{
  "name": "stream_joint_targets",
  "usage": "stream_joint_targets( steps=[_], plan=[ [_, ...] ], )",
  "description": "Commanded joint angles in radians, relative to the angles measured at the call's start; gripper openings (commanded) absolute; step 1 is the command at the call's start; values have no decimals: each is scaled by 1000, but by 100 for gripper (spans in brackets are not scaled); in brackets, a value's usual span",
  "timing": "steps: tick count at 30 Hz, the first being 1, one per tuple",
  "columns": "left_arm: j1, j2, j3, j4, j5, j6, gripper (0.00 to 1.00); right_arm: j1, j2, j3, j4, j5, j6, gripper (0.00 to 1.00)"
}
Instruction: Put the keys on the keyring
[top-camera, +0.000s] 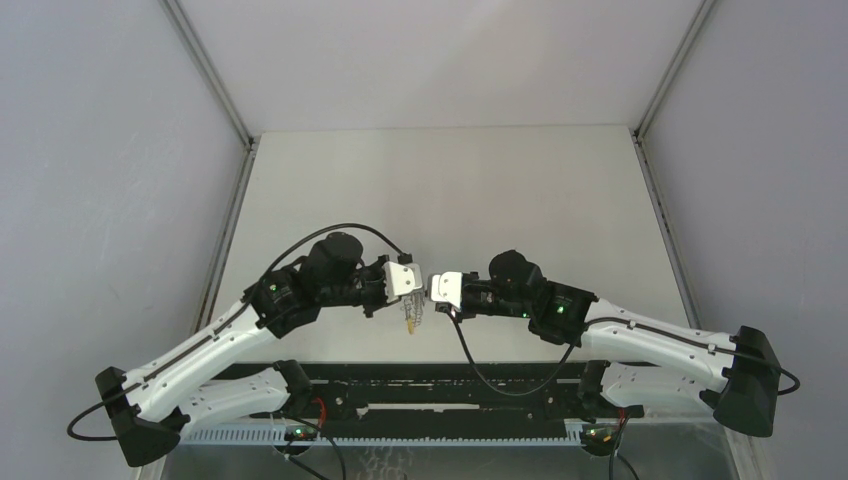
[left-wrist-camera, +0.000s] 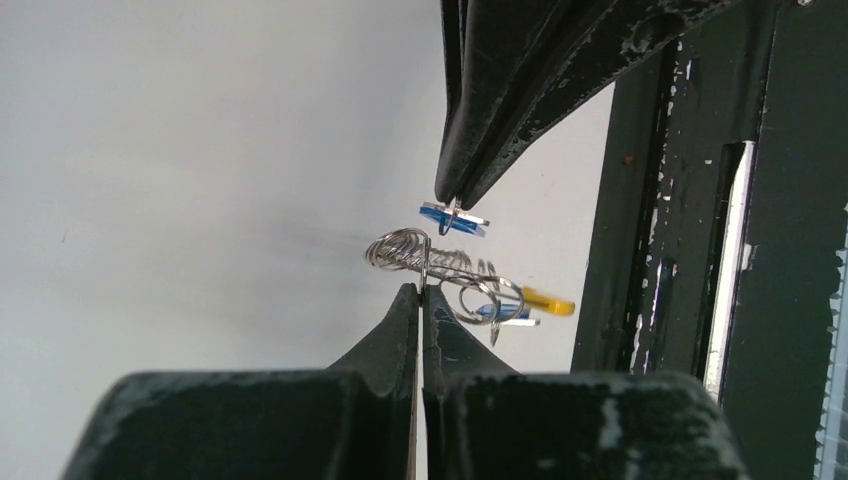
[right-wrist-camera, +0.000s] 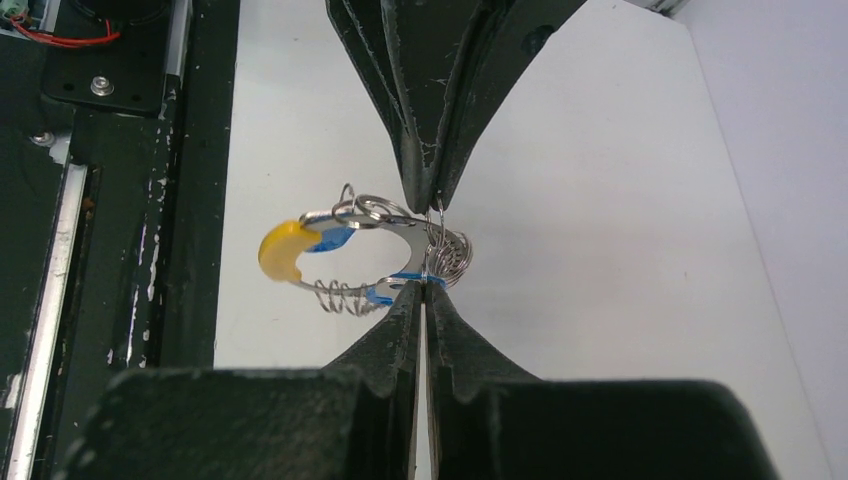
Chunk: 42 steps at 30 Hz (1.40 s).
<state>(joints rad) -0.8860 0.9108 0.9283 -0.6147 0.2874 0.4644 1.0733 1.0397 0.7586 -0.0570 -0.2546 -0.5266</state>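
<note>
In the top view my left gripper (top-camera: 405, 283) and right gripper (top-camera: 441, 288) meet tip to tip above the near middle of the table, and the keyring (top-camera: 410, 318) hangs just below them. In the left wrist view my left gripper (left-wrist-camera: 420, 289) is shut on the keyring's silver wire coil (left-wrist-camera: 415, 253), whose yellow section (left-wrist-camera: 548, 300) points right. A blue key (left-wrist-camera: 500, 312) hangs on the ring. In the right wrist view my right gripper (right-wrist-camera: 421, 285) is shut on a second blue key (right-wrist-camera: 384, 294), which lies against the keyring (right-wrist-camera: 345, 215).
The black base rail runs beside the work spot, in the left wrist view (left-wrist-camera: 680, 200) and in the right wrist view (right-wrist-camera: 110, 200). Grey walls (top-camera: 110, 150) close in the white table (top-camera: 450, 190) on the left, right and back.
</note>
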Motion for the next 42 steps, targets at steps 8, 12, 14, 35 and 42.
stream_joint_targets(
  steps=[8, 12, 14, 35, 42],
  plan=[
    [-4, -8, -32, 41, 12, 29, 0, 7, -18, 35, 41, 4, 33, 0],
    [-4, -11, -34, 40, 16, 32, 0, 7, -17, 35, 45, 13, 39, 0],
    [-4, -12, -35, 41, 18, 33, 0, 7, -15, 35, 48, 16, 41, 0],
    [-6, -19, -36, 46, 18, 33, 0, 7, 28, 68, 1, -12, 40, 0],
    [-5, -21, -37, 47, 23, 33, 0, 7, 39, 73, -7, 5, 38, 0]
  ],
)
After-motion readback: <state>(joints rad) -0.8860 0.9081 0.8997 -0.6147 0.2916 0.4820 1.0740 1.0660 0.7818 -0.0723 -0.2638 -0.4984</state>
